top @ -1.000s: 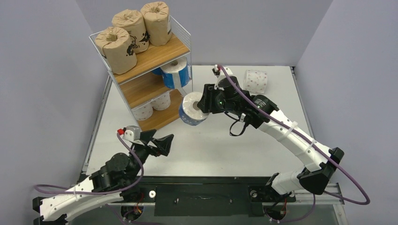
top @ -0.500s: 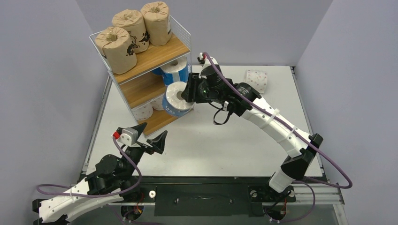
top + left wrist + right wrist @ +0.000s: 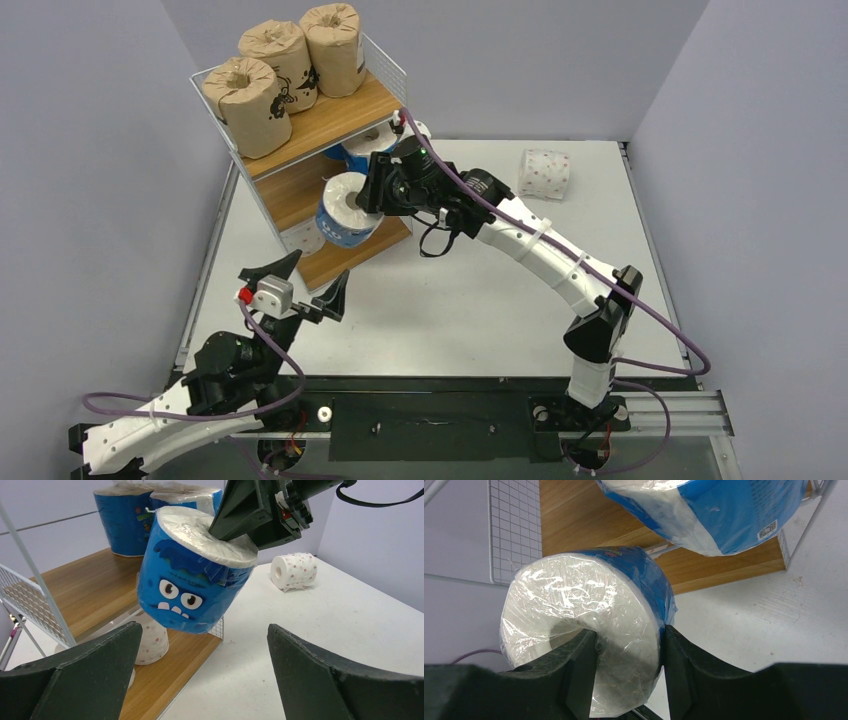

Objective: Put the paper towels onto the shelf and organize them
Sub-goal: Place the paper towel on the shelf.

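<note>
Nearest, the left hand (image 3: 315, 275) is held above the counter (image 3: 480, 300) with its fingers spread wide and nothing between them. Beyond it, a blue-wrapped roll (image 3: 192, 587) is gripped by the right hand (image 3: 375, 190), one finger in the core and one outside, and is held tilted at the open front of the shelf (image 3: 340, 110), beside the middle board. Two blue rolls (image 3: 125, 522) are seen on that board, spotted white rolls (image 3: 150, 642) below, three brown rolls (image 3: 250, 105) on top. One white roll (image 3: 545, 173) is left lying far right.

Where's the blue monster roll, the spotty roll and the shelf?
blue monster roll (image 3: 179, 594): left wrist view, on the face between its eyes.
spotty roll (image 3: 545, 173): top external view, on its curved side.
shelf (image 3: 330, 117): top external view, bare part of top board.
</note>
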`<state>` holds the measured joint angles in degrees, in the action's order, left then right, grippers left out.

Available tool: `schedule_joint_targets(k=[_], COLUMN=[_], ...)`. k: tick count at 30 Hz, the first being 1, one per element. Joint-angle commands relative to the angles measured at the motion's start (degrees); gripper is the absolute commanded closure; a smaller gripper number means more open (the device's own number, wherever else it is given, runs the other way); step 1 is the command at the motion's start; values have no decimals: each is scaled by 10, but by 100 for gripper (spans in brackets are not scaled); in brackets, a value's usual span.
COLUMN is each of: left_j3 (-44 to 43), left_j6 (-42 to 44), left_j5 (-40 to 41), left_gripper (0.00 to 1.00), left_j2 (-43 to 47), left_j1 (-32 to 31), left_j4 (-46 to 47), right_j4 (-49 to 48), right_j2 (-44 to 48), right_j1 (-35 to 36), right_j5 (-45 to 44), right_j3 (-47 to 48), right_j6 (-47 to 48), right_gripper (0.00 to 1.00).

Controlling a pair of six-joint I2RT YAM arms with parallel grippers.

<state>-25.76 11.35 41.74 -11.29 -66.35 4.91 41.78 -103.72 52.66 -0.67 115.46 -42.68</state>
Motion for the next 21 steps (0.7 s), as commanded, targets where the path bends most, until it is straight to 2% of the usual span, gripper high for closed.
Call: schedule_joint_targets(k=[1,21], left_j3=[-10,14], left_j6=[19,53], left_j5=[4,91], left_gripper=[4,4], left_j2=[-29,-142], left_j1=[-3,2], left_j4=[59,231], right_j4=[-59,-70], right_j2=[4,-50], right_j1=[7,13], right_j5=[-9,-4], right_j3=[47,109], right_j6=[-24,-50], right_gripper=[65,65])
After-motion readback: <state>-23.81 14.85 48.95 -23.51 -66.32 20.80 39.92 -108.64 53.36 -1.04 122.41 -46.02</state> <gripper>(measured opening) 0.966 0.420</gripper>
